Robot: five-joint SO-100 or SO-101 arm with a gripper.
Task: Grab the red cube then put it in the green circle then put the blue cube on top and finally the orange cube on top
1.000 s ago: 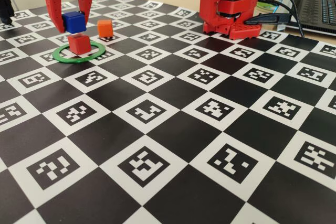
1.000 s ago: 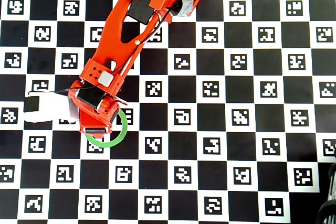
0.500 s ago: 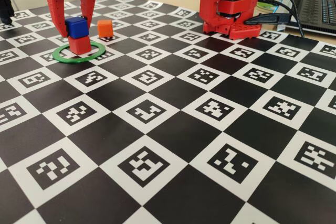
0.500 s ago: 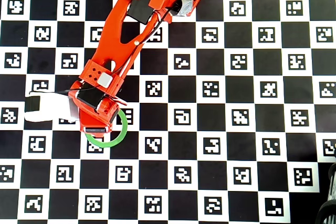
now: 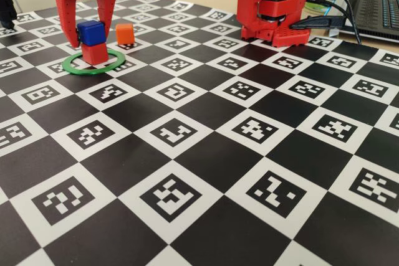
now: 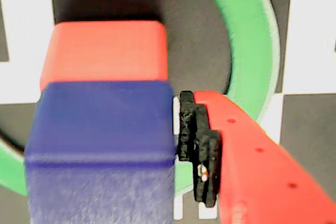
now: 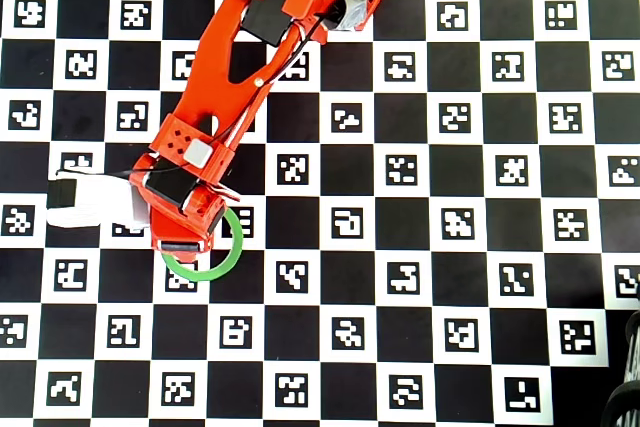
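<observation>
In the fixed view the red cube (image 5: pixel 95 54) sits inside the green circle (image 5: pixel 70 66). The blue cube (image 5: pixel 91 32) rests on top of it, shifted slightly left. The orange cube (image 5: pixel 125 33) stands on the mat just behind and right of the circle. My gripper (image 5: pixel 88 34) straddles the blue cube, one finger on each side. In the wrist view the blue cube (image 6: pixel 100 129) lies over the red cube (image 6: pixel 105 51) within the green circle (image 6: pixel 252 51). A thin gap shows between the blue cube and the black pad (image 6: pixel 199 145). The overhead view shows only the circle (image 7: pixel 228 259); the arm hides the cubes.
The arm's red base (image 5: pixel 274 10) stands at the back right of the checkered marker mat (image 5: pixel 206 154). A laptop (image 5: pixel 377 10) and cables (image 5: pixel 336 4) lie behind it. A black object (image 5: pixel 6 7) sits at the left edge.
</observation>
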